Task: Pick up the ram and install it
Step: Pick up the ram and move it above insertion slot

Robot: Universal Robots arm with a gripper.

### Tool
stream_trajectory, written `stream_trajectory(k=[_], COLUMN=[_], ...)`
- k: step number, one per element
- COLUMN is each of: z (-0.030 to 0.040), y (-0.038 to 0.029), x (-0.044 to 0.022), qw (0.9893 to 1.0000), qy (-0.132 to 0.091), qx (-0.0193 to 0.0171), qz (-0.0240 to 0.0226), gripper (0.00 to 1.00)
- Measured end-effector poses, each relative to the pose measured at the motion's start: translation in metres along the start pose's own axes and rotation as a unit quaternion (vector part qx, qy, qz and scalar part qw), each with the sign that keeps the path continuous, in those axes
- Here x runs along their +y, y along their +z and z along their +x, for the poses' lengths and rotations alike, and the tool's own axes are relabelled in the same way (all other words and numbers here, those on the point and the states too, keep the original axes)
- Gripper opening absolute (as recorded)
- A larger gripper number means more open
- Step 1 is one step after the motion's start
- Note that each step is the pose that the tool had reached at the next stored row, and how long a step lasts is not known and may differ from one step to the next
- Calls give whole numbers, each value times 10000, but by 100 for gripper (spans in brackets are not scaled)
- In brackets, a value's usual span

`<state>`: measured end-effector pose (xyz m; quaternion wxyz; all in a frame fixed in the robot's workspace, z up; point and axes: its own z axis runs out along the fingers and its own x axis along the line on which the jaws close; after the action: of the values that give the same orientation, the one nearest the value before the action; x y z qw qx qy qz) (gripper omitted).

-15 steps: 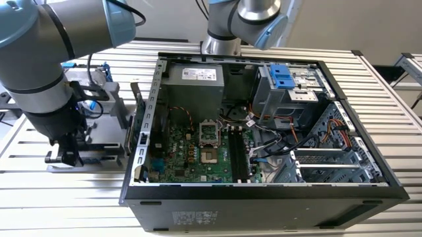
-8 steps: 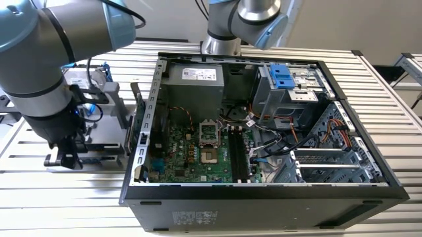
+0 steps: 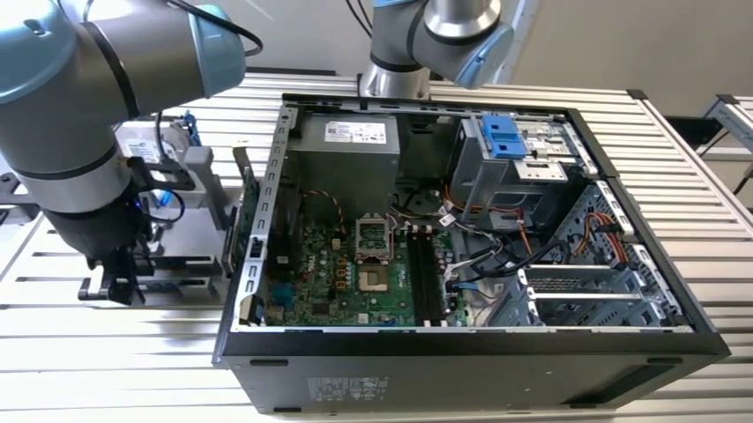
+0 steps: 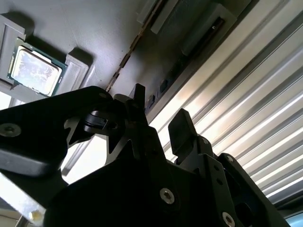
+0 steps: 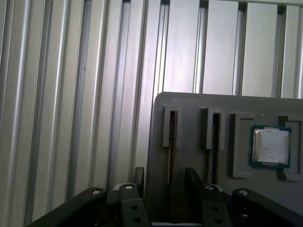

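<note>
Off the exterior view's left, beside the computer case, the gripper hangs wide open and empty near the ram, which stands edge-up in a grey holder. The ram is likely light, stiff and fragile, so pinch its flat faces mid-length.

Your arm is built from silver-grey metal tubes, with rounded light-blue caps over the joints. A thin black cable loops past the upper cap. Below the wrist the housing turns matte black and blocky, ending in the black gripper. In the second wrist view you see its flat, dark, angular fingers rising from a faceted black body. Small round silver screws dot that body.
</note>
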<state>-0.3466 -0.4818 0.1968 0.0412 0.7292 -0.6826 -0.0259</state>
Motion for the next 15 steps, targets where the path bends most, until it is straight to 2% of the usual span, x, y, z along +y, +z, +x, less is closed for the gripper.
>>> stream_trajectory(k=[4, 12, 15], z=[0, 0, 0], y=[8, 22, 23], x=[-2, -3, -3], qw=[10000, 9999, 9999], qy=[-5, -89, -116], qx=[-1, 13, 16], qz=[1, 102, 106], gripper=[100, 100, 100])
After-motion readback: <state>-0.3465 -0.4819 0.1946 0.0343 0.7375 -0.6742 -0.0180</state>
